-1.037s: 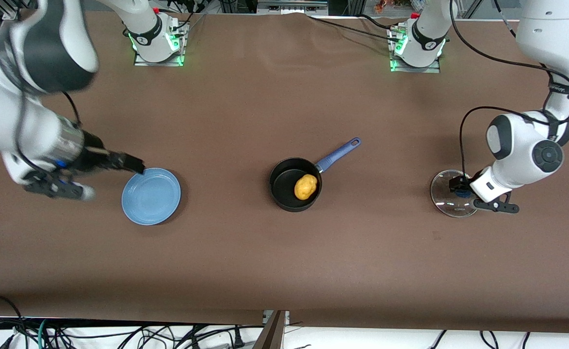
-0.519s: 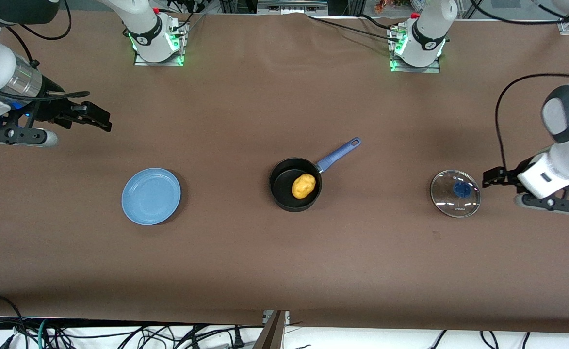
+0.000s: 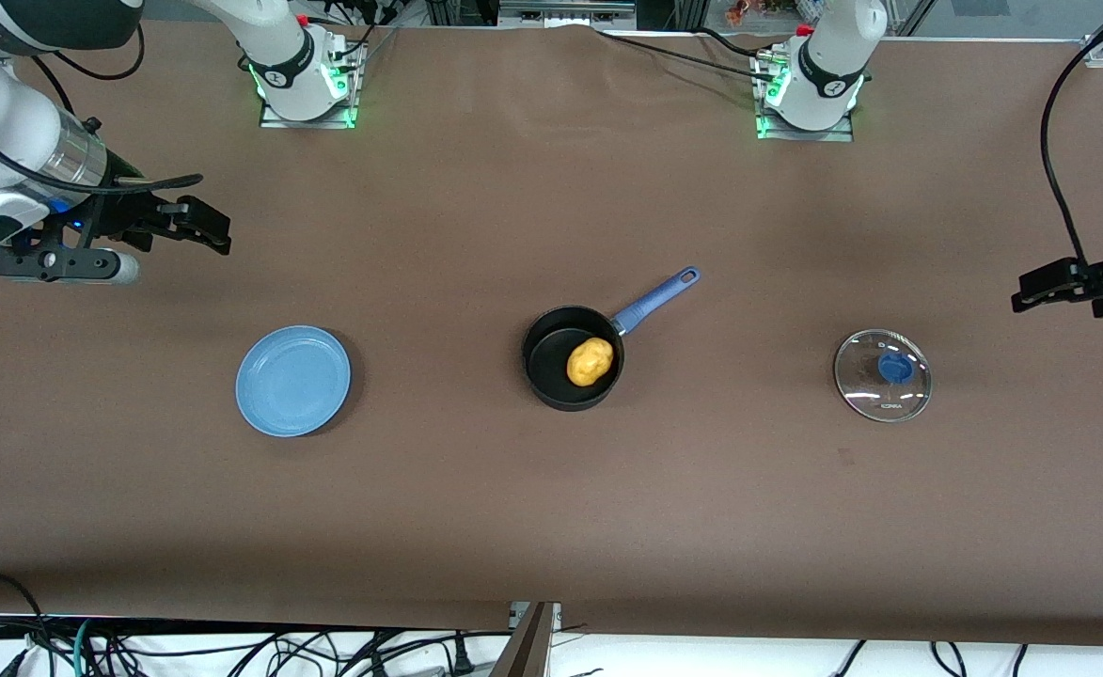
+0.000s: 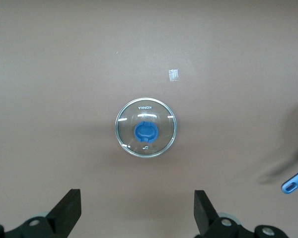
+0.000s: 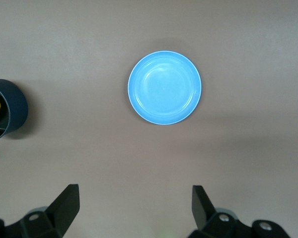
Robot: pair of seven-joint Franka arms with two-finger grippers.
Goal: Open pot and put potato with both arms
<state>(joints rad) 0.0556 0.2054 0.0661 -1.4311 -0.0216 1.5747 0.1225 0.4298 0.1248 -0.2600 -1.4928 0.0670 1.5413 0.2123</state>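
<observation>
Both claws are spread wide and empty: left claw (image 4: 137, 214) over the desk (image 3: 551, 508) near the KONKA-marked lid (image 4: 145, 128), right claw (image 5: 134, 210) near the plate (image 5: 164, 87). Potato (image 3: 590, 362) sits in the pot (image 3: 551, 376).

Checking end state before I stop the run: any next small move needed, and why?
Probably just hold both arms. The potato already sits in the pot, the lid lies on the table toward the left arm's end, and the left gripper and right gripper are open and empty, up over bare table.
</observation>
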